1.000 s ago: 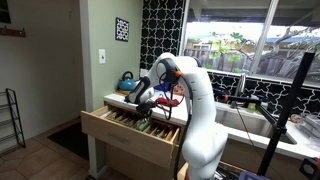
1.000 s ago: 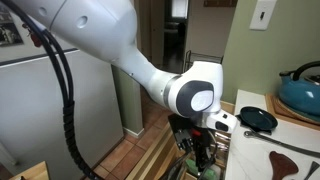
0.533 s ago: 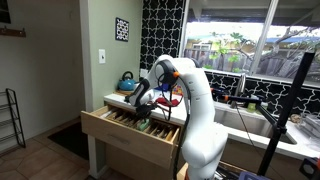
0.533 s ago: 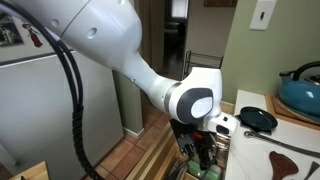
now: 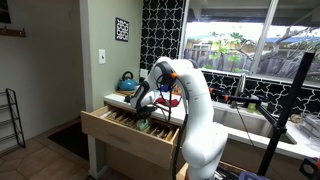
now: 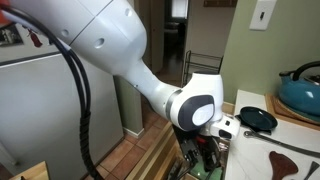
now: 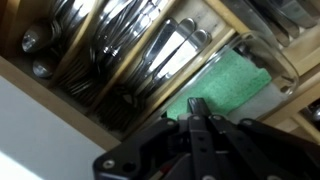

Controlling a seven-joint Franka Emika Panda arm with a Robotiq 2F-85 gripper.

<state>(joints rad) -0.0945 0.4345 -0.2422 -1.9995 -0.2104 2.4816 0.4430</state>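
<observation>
Exterior view, wide. A white arm (image 5: 190, 90) is seen bent down over an open wooden drawer (image 5: 125, 135) beneath a counter. The gripper (image 5: 150, 120) is lowered into the drawer, toward its right part as seen here. The jaws are too small here for their stand to be made out. A teal kettle (image 5: 127, 82) is noted on the counter behind the drawer, near the wall.

Exterior view, close. The gripper (image 6: 205, 155) is seen pointing straight down into the drawer, below the round wrist joint. A patch of green cloth (image 6: 204, 172) is glimpsed just under the fingers, mostly hidden by them. On the counter beside it, a small black pan (image 6: 258, 118) is noted, with a brown spoon (image 6: 290, 148) nearer the camera and the kettle behind.

Wrist view. The gripper (image 7: 197, 115) is shown with its jaws brought fully together, the tips meeting at the near edge of the green cloth (image 7: 228, 85). Whether a fold of cloth is pinched between them cannot be told. The cloth is laid flat in its own compartment of the drawer. Cutlery (image 7: 120, 50) is packed in the wooden compartments alongside. A clear glass piece (image 7: 268, 55) is seen at the cloth's far end.
</observation>
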